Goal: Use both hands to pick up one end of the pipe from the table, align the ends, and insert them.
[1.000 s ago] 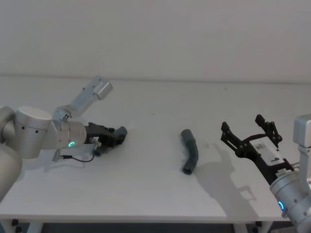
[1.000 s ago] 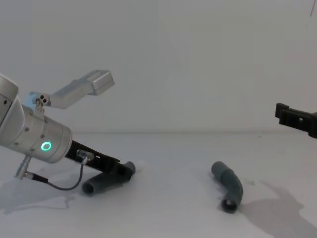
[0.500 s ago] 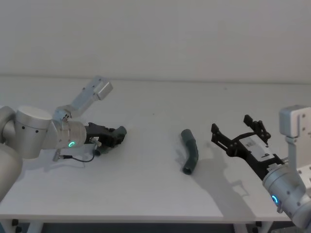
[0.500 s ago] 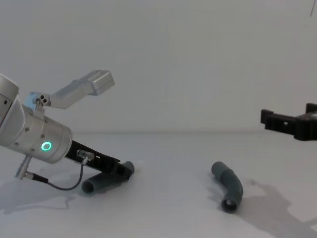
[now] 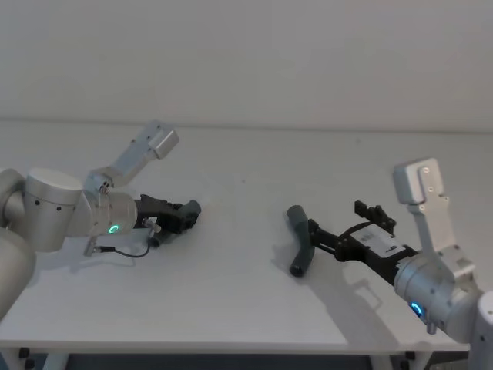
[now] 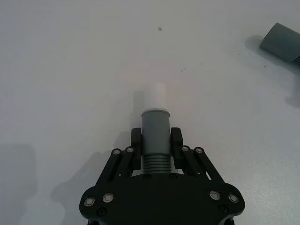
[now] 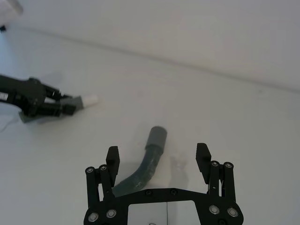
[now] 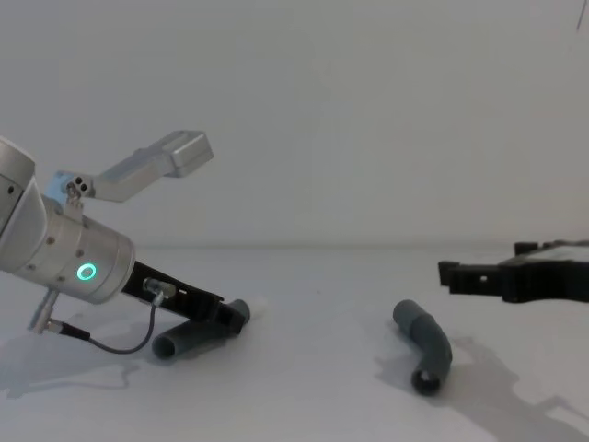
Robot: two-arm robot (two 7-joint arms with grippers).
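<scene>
The left hand [image 6: 156,137] is clamped narrow on the curved pipe piece [image 6: 155,123], its fingers [image 6: 136,138] pressing either side of the grey tube just ahead of a ribbed band. The white tip [image 6: 154,96] sticks out past the fingertips, pointing toward the middle of the surface [image 5: 231,301]. In the chest view the piece is tilted, the tip end higher and the open rear mouth low by the surface; whether that mouth touches it I cannot tell. Behind the hand, the silver left arm carries a glowing green ring [image 8: 86,272], and a thin black cable [image 8: 110,346] loops under it.

The right hand [image 5: 336,217] is spread wide and holds nothing. It reaches in from the right and hovers above the surface, close to the elbow-bent pipe piece [image 5: 303,239]. The chest view shows the black fingers higher than the piece and apart from it, while the right wrist view has the tube lying in line with the gap between the two fingertips. The elbow piece lies flat on the surface right of centre, well apart from the curved piece, one open mouth facing the robot.
</scene>
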